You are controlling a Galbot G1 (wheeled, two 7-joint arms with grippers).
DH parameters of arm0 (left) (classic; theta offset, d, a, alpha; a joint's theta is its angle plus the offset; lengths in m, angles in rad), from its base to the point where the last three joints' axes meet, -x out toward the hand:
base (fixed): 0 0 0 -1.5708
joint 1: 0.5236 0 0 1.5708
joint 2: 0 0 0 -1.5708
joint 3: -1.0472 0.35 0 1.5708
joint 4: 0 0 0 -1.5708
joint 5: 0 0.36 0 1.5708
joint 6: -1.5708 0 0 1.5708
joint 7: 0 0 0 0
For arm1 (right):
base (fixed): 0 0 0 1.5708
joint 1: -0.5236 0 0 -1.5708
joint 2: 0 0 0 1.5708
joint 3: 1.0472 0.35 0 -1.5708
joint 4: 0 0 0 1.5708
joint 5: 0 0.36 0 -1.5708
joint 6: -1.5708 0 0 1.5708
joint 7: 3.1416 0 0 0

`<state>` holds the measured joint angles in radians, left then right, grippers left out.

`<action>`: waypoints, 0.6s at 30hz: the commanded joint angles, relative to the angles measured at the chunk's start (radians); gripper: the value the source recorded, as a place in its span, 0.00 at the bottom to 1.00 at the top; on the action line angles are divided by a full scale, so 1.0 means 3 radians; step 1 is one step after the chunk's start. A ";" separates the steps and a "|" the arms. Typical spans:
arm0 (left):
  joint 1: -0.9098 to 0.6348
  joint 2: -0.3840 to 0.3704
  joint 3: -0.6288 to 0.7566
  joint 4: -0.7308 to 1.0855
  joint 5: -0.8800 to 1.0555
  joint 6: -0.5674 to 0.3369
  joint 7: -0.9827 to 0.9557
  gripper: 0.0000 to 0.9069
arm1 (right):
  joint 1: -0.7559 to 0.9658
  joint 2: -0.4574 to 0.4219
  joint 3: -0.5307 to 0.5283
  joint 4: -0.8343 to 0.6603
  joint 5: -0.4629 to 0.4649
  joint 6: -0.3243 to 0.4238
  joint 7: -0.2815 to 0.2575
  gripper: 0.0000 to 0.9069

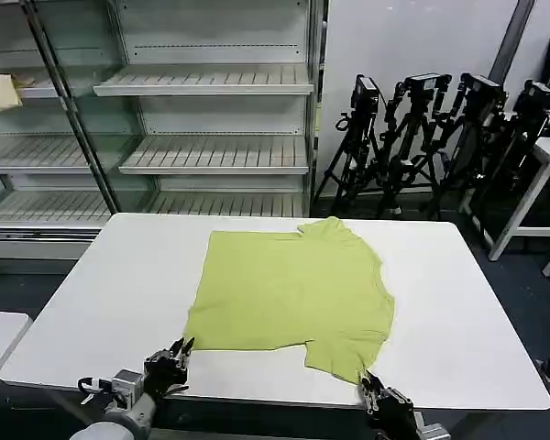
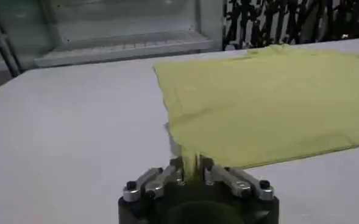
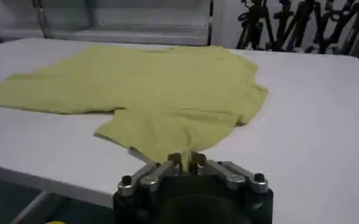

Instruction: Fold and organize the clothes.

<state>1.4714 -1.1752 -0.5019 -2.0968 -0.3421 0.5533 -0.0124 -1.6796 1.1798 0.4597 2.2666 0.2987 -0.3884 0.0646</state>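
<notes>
The lime shirt lay flat on the white tabletop, a little right of the middle, just beyond both tools. Its collar pointed to the right edge, and one sleeve pointed to the near edge on the right. Its long axis seemed to run across the tabletop, from the left hem to the right side.

The left tool stood at the near left corner of the shirt, and in the left wrist view it looked clenched on that corner. The right tool stood at the tip of the near sleeve and looked clenched on the fabric too. Each arm was nearest to its own corner, so a fold would probably go away from the robot.
</notes>
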 commanded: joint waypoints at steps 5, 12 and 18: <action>-0.0481 -0.0030 -0.0027 0.0022 -0.0405 -0.0217 -0.0028 0.01 | 0.1206 -0.0026 0.0165 -0.0485 0.0190 -0.0117 -0.0088 0.00; -0.1110 -0.0041 0.0121 0.0529 -0.0695 -0.0210 -0.0067 0.01 | 0.1852 -0.0014 -0.0048 -0.1194 0.0155 -0.0114 -0.0086 0.00; -0.1584 -0.0132 0.0285 0.1001 -0.0715 -0.0214 -0.0068 0.01 | 0.2112 0.0039 -0.0213 -0.1525 -0.0046 -0.0049 -0.0152 0.00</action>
<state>1.1450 -1.2120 -0.4415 -1.9064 -0.5060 0.4993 -0.0304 -1.2345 1.1897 0.4315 1.9773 0.3145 -0.4060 0.0313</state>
